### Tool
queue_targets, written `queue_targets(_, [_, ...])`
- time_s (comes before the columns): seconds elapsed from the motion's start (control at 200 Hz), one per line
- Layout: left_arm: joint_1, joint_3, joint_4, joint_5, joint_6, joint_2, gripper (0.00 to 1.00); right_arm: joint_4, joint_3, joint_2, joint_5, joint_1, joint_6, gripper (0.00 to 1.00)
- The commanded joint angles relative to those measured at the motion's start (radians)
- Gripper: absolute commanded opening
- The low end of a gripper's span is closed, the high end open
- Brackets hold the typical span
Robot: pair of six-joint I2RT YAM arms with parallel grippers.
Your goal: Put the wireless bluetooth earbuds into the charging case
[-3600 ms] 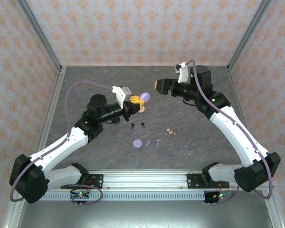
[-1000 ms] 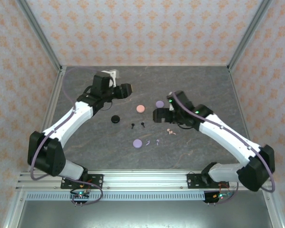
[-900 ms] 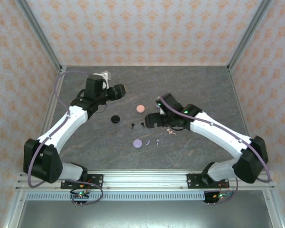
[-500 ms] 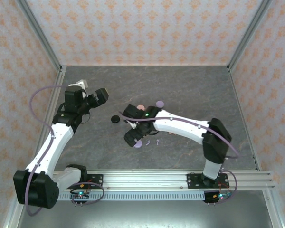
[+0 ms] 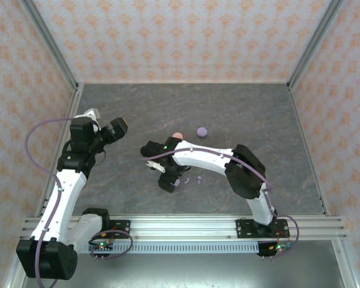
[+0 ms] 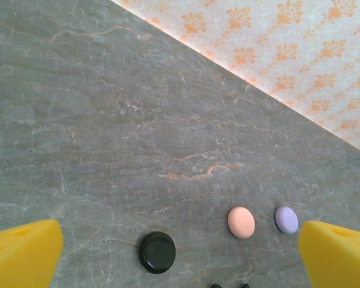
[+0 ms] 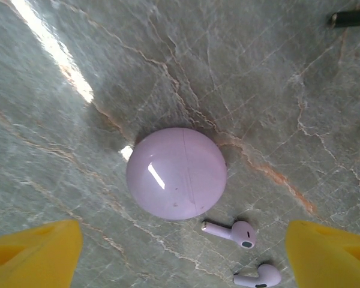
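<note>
I find the right claw (image 7: 181, 255) spread and pinching nothing, its fingertips at the lower corners of its wrist view. The lilac earbuds lie on the bench (image 7: 276, 90) at lower right. The upper earbud (image 7: 231, 231) is just beside the round lilac case (image 7: 177, 174), stem running left-right; the lower earbud (image 7: 258, 277) is at the bottom edge. The left claw (image 6: 181, 258), also spread, stands well apart from them. I judge the right arm nearer.
</note>
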Motion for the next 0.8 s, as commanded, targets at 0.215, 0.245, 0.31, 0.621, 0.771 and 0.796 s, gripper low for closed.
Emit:
queue_targets(0.215, [0.007,-0.009,-0.005,0.017,0.008,0.004,1.0,0.005,0.015,0.051,0.066,0.017,-0.052,0.77])
queue_targets(0.245, [0.007,-0.009,-0.004,0.018,0.008,0.003,1.0,0.01,0.012,0.053,0.066,0.017,-0.052,0.75])
queue_targets(0.31, [0.007,-0.01,-0.004,0.016,0.006,0.0,1.0,0.02,0.01,0.06,0.064,0.017,-0.05,0.72])
queue_targets(0.621, [0.007,-0.012,0.0,0.026,0.002,0.003,1.0,0.051,-0.005,0.093,0.04,0.017,-0.052,0.66])
queue_targets(0.771, [0.007,-0.012,0.001,0.032,0.002,0.006,1.0,0.069,-0.03,0.098,0.045,0.017,-0.049,0.62])
queue_targets(0.796, [0.007,-0.012,0.001,0.034,0.002,0.005,1.0,0.071,-0.035,0.098,0.045,0.017,-0.047,0.62])
